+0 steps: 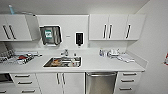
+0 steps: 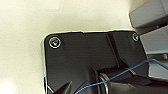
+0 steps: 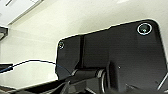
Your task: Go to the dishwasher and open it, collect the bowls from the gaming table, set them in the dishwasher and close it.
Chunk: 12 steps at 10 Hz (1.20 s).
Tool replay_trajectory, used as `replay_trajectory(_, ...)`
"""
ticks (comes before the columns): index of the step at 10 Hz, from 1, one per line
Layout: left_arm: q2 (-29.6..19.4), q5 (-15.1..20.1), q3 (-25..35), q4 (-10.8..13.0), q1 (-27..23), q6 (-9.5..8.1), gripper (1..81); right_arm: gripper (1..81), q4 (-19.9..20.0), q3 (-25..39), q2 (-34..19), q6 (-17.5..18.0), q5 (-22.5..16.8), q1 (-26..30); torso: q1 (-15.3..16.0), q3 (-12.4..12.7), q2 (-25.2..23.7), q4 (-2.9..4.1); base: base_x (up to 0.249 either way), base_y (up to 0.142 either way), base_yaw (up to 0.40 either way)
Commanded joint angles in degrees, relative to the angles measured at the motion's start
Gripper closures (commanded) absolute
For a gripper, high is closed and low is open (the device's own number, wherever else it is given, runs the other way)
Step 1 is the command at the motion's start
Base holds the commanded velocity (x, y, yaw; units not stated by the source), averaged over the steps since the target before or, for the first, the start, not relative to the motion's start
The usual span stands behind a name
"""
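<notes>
Claw state: cannot tell, both arms. One dishwasher (image 1: 101,82), closed; one sink (image 1: 62,62).

No text, brand or number can be read. The paper towel dispenser (image 1: 50,35) on the wall, upper left of centre in the head view, bears a green and white label whose print is too blurred to make out
</notes>
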Motion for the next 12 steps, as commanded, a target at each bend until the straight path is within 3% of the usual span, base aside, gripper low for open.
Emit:
replay_trajectory(1,-0.93,2.89,0.35,0.44,-3.34,0.07,1.0,1.0,-0.75,1.12,-1.36,-0.15,-2.39,2.85,0.0,0.0,0.0,0.0,0.109,0.0,0.0)
replay_trajectory(12,-1.02,2.89,0.35,0.35,-3.34,0.15,1.0,1.0,-0.67,0.77,-1.36,-0.06,-1.87,2.68,-0.03,0.0,-0.05,0.0,0.125,0.0,0.0)
